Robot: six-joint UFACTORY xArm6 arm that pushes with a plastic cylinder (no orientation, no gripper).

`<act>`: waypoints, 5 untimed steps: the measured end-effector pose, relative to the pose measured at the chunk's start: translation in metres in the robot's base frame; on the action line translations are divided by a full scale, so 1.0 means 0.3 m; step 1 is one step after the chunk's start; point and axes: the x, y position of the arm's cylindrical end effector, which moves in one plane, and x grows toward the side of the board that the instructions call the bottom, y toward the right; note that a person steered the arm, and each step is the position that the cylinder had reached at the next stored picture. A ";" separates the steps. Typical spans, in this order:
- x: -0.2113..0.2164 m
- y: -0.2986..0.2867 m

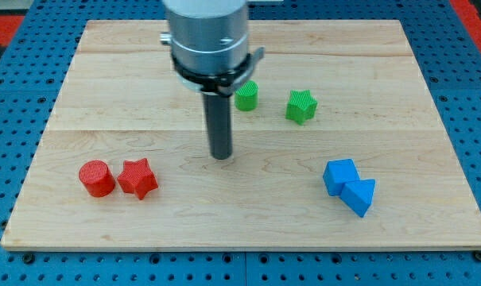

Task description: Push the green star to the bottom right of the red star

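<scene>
My tip [221, 156] is a plain dark rod with nothing to open or close. It stands on the wooden board [431, 119], near its middle. The green star block [301, 106] sits up and right of it, apart. The red star block [137, 178] touches the red round block [96, 178] at the bottom left.

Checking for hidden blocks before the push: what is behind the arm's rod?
A green block shows beside the rod, its left edge cut off by the arm. The green star stands clear. My tip touches no block. Whatever lies behind the arm body is hidden.
</scene>
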 end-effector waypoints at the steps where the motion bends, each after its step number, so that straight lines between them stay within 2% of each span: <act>1: -0.002 0.251; 2: -0.052 0.505; 3: -0.169 0.584; 4: -0.304 0.494; 5: -0.440 0.242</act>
